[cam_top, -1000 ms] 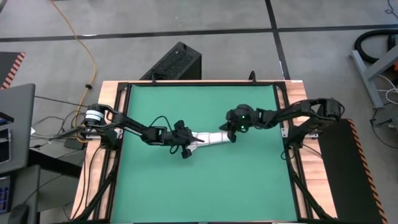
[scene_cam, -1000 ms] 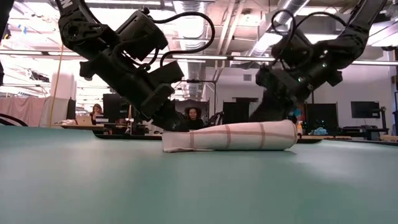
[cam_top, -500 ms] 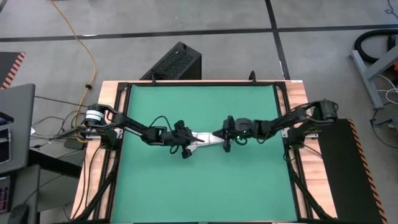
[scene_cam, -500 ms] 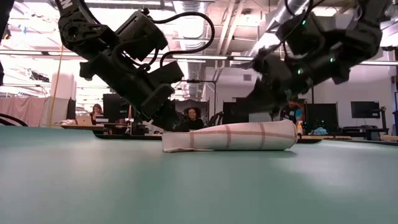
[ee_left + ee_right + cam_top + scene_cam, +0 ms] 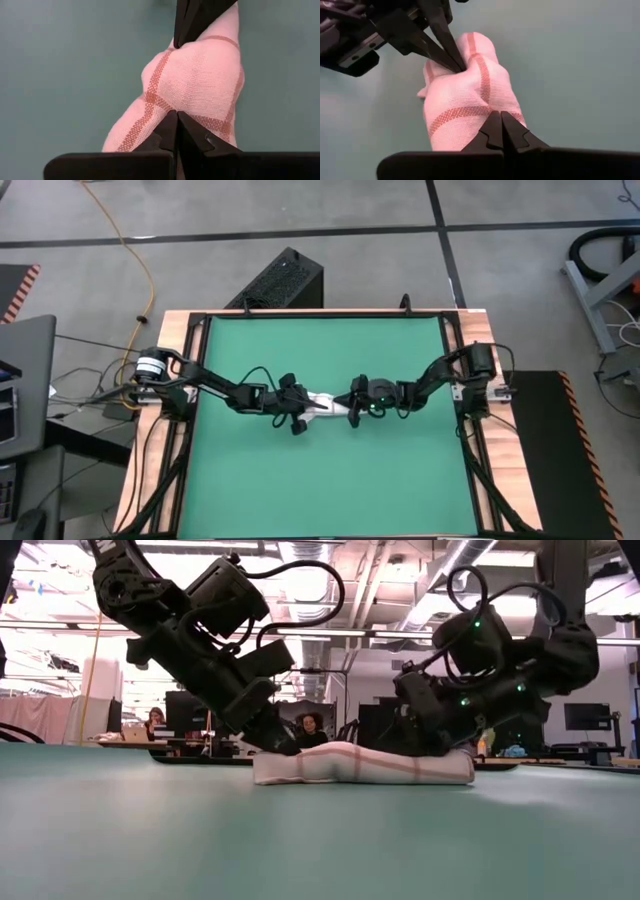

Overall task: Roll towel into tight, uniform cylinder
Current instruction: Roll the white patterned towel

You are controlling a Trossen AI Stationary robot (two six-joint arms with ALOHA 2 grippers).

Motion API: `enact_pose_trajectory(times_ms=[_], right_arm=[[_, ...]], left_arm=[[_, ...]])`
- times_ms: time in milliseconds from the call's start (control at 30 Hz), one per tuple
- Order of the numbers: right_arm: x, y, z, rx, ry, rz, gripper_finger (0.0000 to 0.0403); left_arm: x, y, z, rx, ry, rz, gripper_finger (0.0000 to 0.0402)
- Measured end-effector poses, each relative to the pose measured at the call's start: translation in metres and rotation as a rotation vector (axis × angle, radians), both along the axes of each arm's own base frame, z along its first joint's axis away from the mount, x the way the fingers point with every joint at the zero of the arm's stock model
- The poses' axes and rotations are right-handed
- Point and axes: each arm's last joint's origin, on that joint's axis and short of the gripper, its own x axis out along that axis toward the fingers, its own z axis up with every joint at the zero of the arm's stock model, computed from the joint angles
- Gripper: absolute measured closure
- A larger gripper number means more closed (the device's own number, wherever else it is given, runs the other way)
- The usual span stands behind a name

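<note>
Towel [image 5: 362,764]: rolled, lying at mid-mat on the table [image 5: 170,320], dented between its ends.
Left gripper [image 5: 312,406]: fingers closed, tips pressed on one end.
Right gripper [image 5: 350,409]: fingers closed, pressed into the other end.
Risk: uneven pressure may flatten the roll; a dragged tip may loosen the outer layer.

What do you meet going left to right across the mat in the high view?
Bare green mat → left arm → left tool, shut and pressed on the rolled towel → right tool, shut on the towel's other end → right arm → wooden table edge.
</note>
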Motion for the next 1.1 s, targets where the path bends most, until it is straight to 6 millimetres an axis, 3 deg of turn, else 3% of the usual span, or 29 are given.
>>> enact_pose_trajectory(times_ms=[400,833,933,1100], right_arm=[[-0.003,-0.002,-0.008,0.014,-0.011,-0.027,0.0400],[-0.003,-0.002,-0.007,-0.005,-0.016,-0.015,0.0400],[-0.003,-0.002,-0.007,-0.006,-0.017,-0.015,0.0400],[-0.003,-0.002,-0.007,-0.008,-0.019,-0.012,0.0400]], left_arm=[[-0.006,-0.006,-0.004,-0.010,0.090,-0.014,0.0401],[-0.011,-0.018,-0.006,-0.027,0.063,0.048,0.0401],[-0.014,-0.018,0.001,-0.056,0.059,0.034,0.0401],[-0.031,-0.018,0.029,-0.069,0.085,0.023,0.0401]])
